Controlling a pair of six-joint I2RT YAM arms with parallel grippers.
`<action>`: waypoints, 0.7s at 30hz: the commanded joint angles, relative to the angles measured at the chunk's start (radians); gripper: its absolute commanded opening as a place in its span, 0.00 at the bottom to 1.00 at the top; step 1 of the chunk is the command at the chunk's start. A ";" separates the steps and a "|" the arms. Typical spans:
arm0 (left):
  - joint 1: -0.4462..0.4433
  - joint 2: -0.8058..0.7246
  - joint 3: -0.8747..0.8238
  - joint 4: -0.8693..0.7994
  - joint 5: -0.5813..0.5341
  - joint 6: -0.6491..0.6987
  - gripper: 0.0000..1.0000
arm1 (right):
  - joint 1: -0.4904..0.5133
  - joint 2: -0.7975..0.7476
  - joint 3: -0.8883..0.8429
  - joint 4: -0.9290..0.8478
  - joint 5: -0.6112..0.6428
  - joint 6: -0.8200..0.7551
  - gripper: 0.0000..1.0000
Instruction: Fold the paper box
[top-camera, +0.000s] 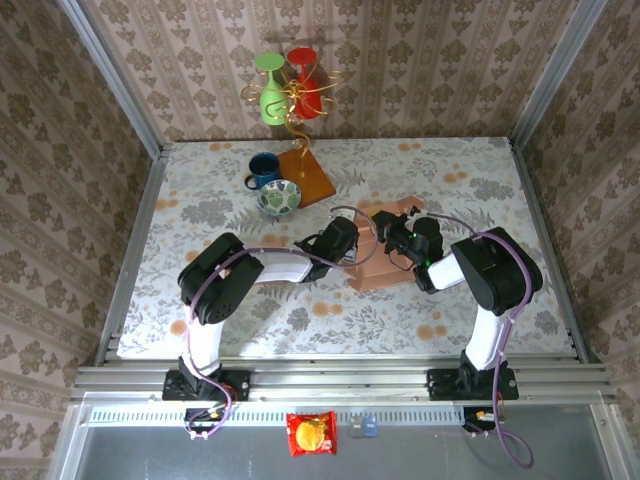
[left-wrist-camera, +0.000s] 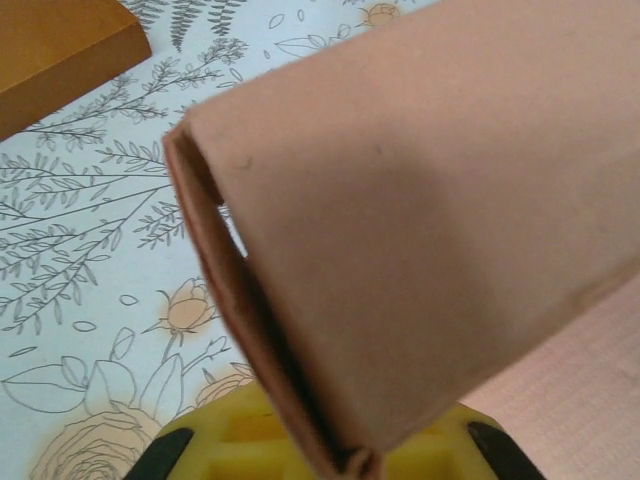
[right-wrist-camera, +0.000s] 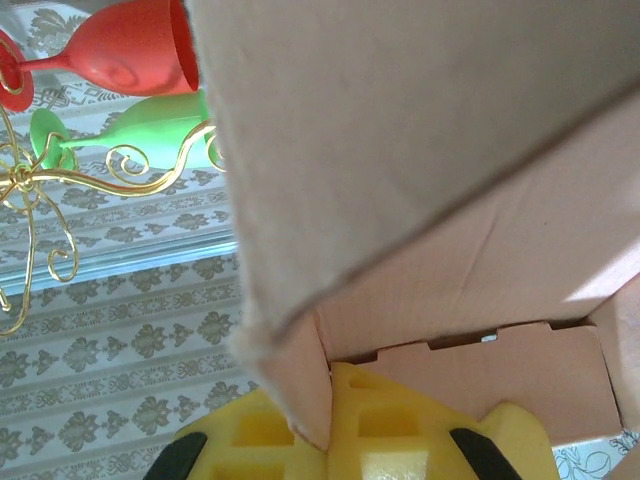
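1. Right of wooden base (top-camera: 316, 182), nearer arms, paper box (top-camera: 382, 268) is held.
2. Left gripper (left-wrist-camera: 347, 456) is pinched on dbl flap, right gripper (right-wrist-camera: 328, 425) on a wall.
3. Judged approx. half folded; flaps not yet closed.

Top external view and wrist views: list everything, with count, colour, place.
pink-brown paper box: one, pink-brown, table centre-right
dark blue mug: one, dark blue, far side, left of centre
green patterned bowl: one, green and white, just nearer than the mug
orange-brown wooden board: one, orange-brown, right of the mug
gold wire stand: one, gold, rising from the board
red plastic goblet: one, red, hanging on the stand
green plastic goblet: one, green, beside the red one
red snack packet: one, red, grey ledge before the table
left gripper: one, yellow pads, shut on the box
right gripper: one, yellow pads, shut on the box
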 joint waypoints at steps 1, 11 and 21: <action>-0.021 0.024 0.039 0.014 0.006 -0.014 0.05 | 0.051 -0.005 -0.003 -0.111 -0.067 0.014 0.00; -0.022 0.011 0.033 0.007 -0.017 -0.025 0.00 | 0.048 -0.047 -0.004 -0.161 -0.052 0.006 0.19; 0.013 -0.070 -0.017 -0.035 0.000 -0.047 0.00 | -0.041 -0.372 0.078 -0.716 -0.075 -0.192 0.60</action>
